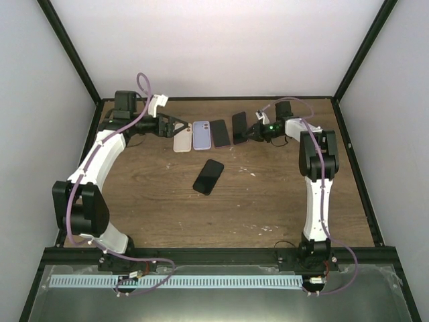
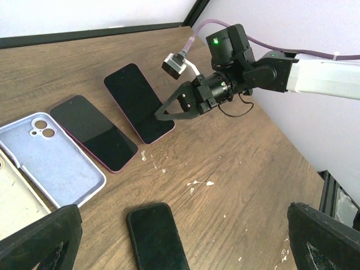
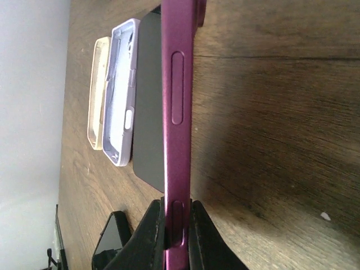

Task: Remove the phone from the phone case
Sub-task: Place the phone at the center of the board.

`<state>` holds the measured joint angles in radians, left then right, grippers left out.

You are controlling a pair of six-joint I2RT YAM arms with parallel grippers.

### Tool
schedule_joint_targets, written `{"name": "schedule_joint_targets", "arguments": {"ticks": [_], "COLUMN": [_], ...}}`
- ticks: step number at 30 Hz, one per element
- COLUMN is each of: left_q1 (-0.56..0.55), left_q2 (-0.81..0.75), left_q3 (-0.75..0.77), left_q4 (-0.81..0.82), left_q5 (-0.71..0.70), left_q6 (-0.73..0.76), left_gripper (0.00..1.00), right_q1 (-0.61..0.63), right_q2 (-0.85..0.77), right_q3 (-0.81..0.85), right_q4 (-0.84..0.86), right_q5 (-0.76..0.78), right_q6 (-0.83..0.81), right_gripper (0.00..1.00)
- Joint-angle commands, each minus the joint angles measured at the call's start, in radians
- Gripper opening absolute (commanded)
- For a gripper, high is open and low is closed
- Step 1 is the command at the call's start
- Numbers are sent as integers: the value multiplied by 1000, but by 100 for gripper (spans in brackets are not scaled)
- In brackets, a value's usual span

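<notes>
A phone in a magenta case (image 1: 239, 127) is at the right end of a row at the back of the table. My right gripper (image 1: 249, 134) is shut on its long side edge. In the right wrist view the case (image 3: 179, 112) runs edge-on between the fingers (image 3: 151, 236), side buttons showing. In the left wrist view the same phone (image 2: 138, 101) shows screen up with the right gripper (image 2: 163, 114) at its right edge. My left gripper (image 1: 175, 125) hangs over the left end of the row, open and empty; in its own view the gripper (image 2: 183, 209) has its fingers spread wide.
Left of the held phone lie a second phone in a pink case (image 1: 220, 133), an empty lavender case (image 1: 202, 135) and an empty cream case (image 1: 182, 139). A bare black phone (image 1: 208, 176) lies mid-table, also in the left wrist view (image 2: 156, 236). Walls enclose the table.
</notes>
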<state>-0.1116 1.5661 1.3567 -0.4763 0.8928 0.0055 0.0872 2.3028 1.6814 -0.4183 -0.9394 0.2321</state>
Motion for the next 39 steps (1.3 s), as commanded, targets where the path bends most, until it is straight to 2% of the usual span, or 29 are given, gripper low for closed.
{"name": "schedule_joint_targets", "arguments": {"ticks": [1,10,28,39], "left_q1": [4,4,4,4], "left_q2": [29,54,63,59], "left_q3": [17,29,31,19], "left_q4": [4,0,-12,-1], "left_q5": [-7,-27,-47,-42], "left_q6": [10,11,17,13], "left_gripper": [100,100,100,100], "right_q1": [1,18,61,-8], "right_q2": [23,52,60,6], "right_q3": [47,23,66,73], "right_q4": [41,78,66,10], "right_q5": [-87,-125,-102,-57], "right_q6": [63,122,106,36], "right_gripper": [1,1,1,1]}}
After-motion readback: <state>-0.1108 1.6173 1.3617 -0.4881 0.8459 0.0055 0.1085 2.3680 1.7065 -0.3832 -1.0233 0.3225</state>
